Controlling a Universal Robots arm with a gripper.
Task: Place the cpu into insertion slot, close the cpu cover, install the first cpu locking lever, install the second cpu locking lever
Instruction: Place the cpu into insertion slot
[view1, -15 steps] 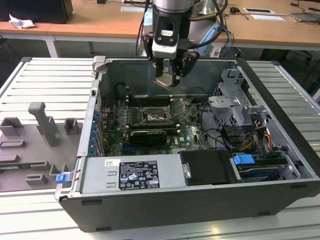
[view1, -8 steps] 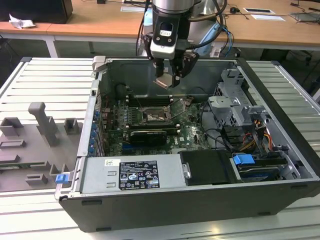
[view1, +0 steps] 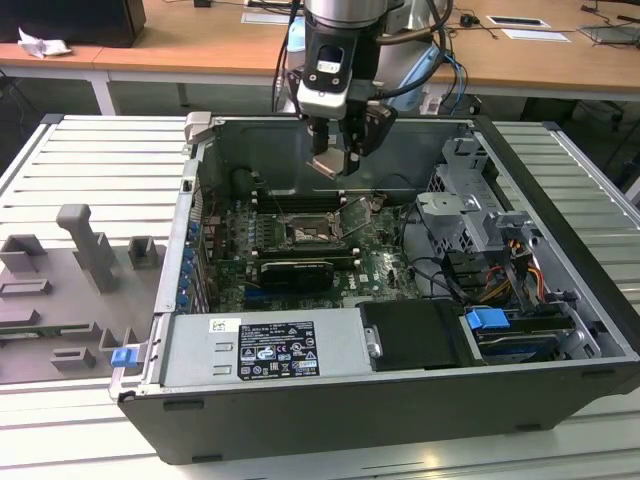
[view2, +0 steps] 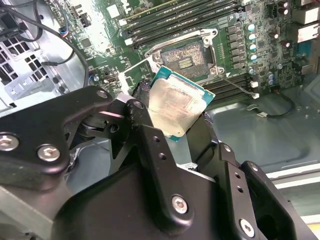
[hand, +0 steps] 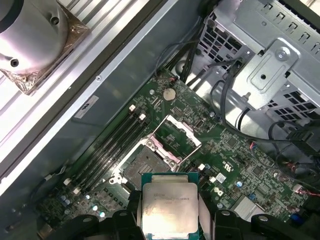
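Silver-grey cpu (hand: 169, 206) was clamped betw. the gripper (view2: 172, 111) fingers, held in air above the insertion slot (view2: 186, 59), not touching it. Beside that slot the cpu cover (hand: 176, 134) stood flipped up; memory slots (hand: 107, 150) ran alongside, black cables (hand: 225, 90) near the drive cage (hand: 270, 70).

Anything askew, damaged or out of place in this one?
Nothing stands out. The claw grips the cpu by two opposite edges above the motherboard. The insertion slot is empty and its cpu cover is swung open. No visible damage or loose parts.
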